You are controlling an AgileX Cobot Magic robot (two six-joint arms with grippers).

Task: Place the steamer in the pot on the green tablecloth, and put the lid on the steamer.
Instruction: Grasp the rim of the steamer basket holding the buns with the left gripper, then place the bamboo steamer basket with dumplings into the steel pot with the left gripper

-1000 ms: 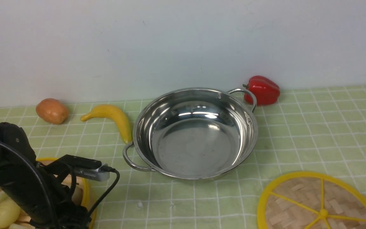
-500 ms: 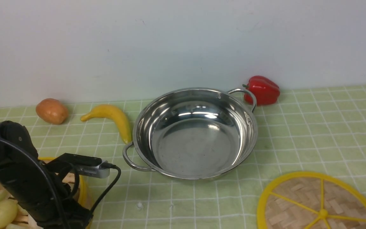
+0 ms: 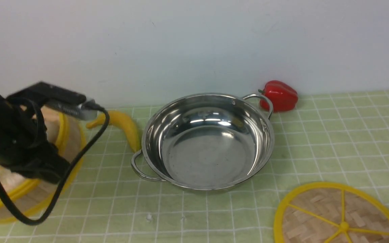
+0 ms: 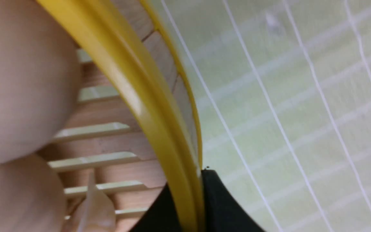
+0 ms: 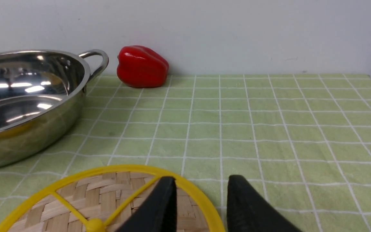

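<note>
Pale green tablecloth with a white grid covers the bench; plain white wall behind. Task item: steamer at the cloth's left side, well apart from the pot, tilted, and largely screened by the left arm in the front view. Wrist view shows the left gripper clamped on its yellow rim, one black finger inside and one outside. Pale toy buns rest on the slatted floor. Whether the base touches the cloth: cannot tell. Mid-cloth, the pot stands upright, bare steel bottom showing. Close by, a banana lies just beside its left rim and a red pepper sits by the far handle, at the wall. Near right, the lid lies flat, apart from the pot. Over its rim, the right gripper hangs low, jaws parted around no object.
</note>
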